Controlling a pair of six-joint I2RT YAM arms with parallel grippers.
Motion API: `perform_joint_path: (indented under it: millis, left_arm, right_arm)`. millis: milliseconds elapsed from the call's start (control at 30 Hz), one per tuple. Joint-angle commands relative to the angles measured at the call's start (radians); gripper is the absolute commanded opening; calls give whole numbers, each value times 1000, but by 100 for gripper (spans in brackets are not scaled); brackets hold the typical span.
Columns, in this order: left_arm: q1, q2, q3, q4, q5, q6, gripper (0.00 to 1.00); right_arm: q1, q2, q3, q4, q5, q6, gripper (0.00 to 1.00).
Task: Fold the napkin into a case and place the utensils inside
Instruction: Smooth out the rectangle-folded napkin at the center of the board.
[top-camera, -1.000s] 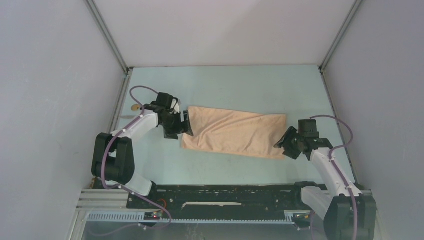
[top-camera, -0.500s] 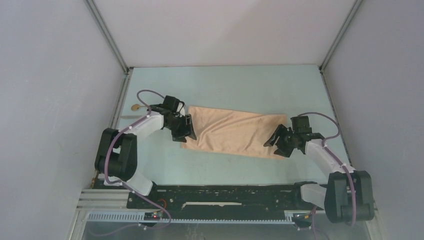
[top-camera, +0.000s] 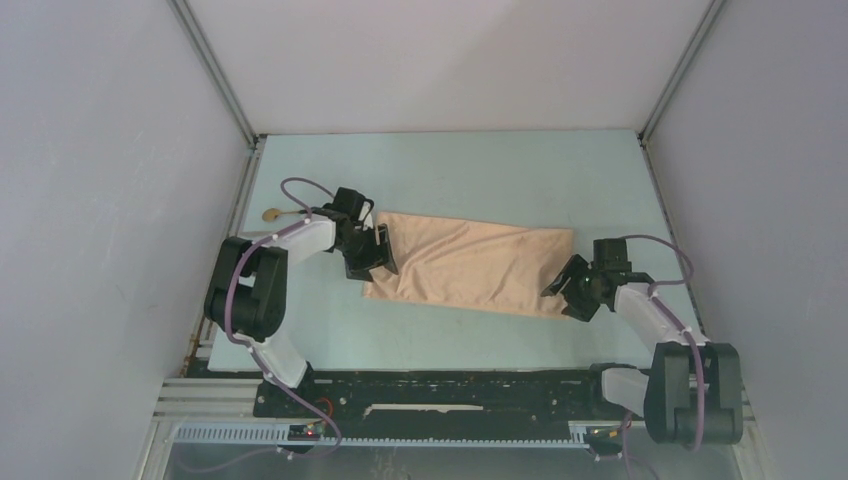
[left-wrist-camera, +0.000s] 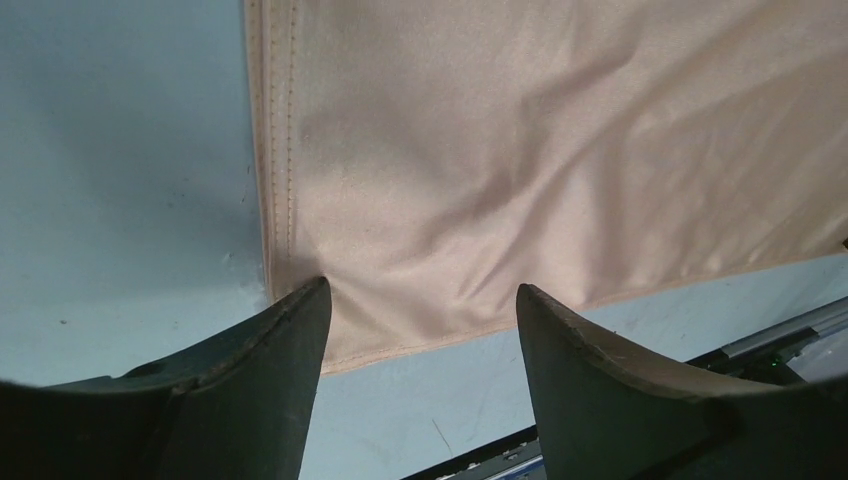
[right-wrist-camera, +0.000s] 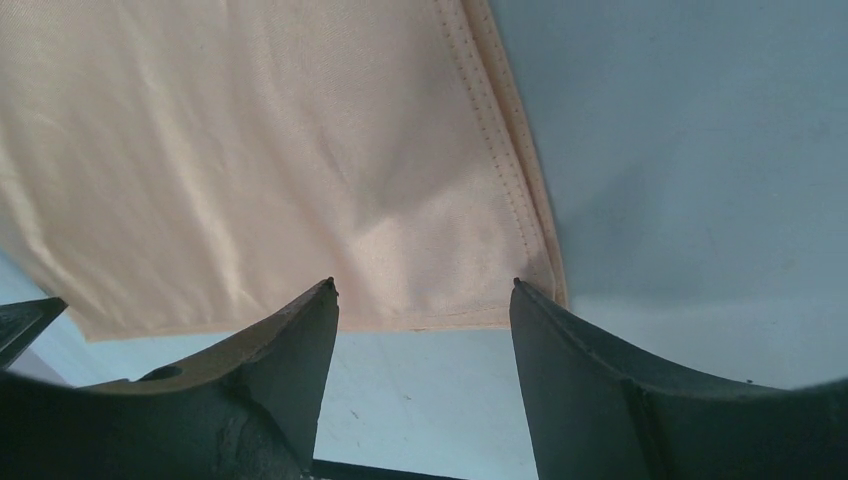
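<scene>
The peach napkin (top-camera: 470, 265) lies flat on the light blue table as a wide oblong, with stitched layers along its short ends. My left gripper (top-camera: 378, 262) stands open at the cloth's left end. In the left wrist view its jaws (left-wrist-camera: 421, 286) straddle the near left corner of the napkin (left-wrist-camera: 500, 150), with nothing pinched. My right gripper (top-camera: 568, 295) is open at the near right corner. The right wrist view has its tips (right-wrist-camera: 422, 283) just over the hem of the napkin (right-wrist-camera: 250, 150). A gold-bowled spoon (top-camera: 270, 213) lies far left, its handle partly behind a cable.
Grey enclosure walls (top-camera: 120, 200) close in the table on the left, right and back. A black rail (top-camera: 450, 395) with the arm bases runs along the near edge. Bare blue table (top-camera: 460, 170) lies beyond the napkin.
The right gripper reached in over the napkin's right end, then drew back to its near right corner. The left arm's elbow swung inward while its gripper stayed at the left end.
</scene>
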Motion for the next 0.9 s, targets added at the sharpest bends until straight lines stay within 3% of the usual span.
perform_joint_path:
  millis: [0,267,867]
  left_arm:
    - [0,-11,31,23,-18,-6,76]
    - [-1,-17,39,19,2,-14,81]
    - [1,56,90,26,-39,-19,85]
  right_arm:
    - [-8,-39,-5,-17,86,-2,73]
    - [70,-96,45,-49,57,3,73]
    - [46,-58,11,-12,93,0,73]
